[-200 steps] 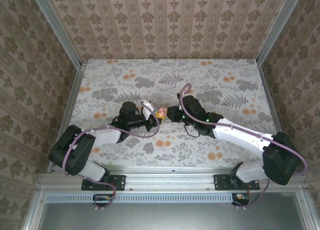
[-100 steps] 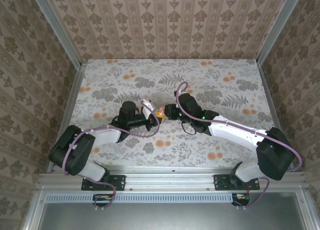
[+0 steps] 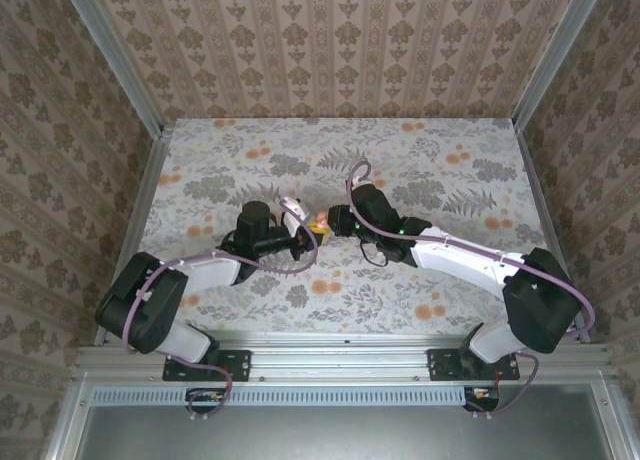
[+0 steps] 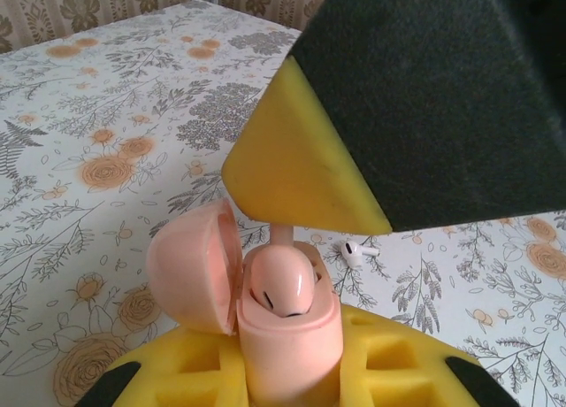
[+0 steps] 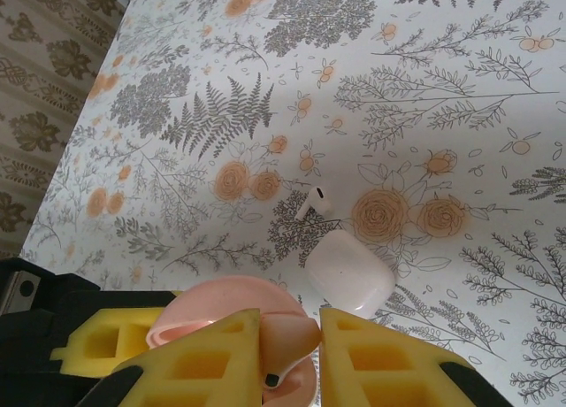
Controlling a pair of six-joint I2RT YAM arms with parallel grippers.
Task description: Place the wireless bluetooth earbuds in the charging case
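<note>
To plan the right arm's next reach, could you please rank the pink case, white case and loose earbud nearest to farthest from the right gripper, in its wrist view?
From the right gripper:
1. Pink case: at the fingertips, bottom of view.
2. White case: on the table just beyond, slightly right.
3. Earbud: on the table, past the white case.

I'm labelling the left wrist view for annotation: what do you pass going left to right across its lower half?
Pink hinged lid, swung open → pink body it is attached to → small white earbud lying loose.
</note>
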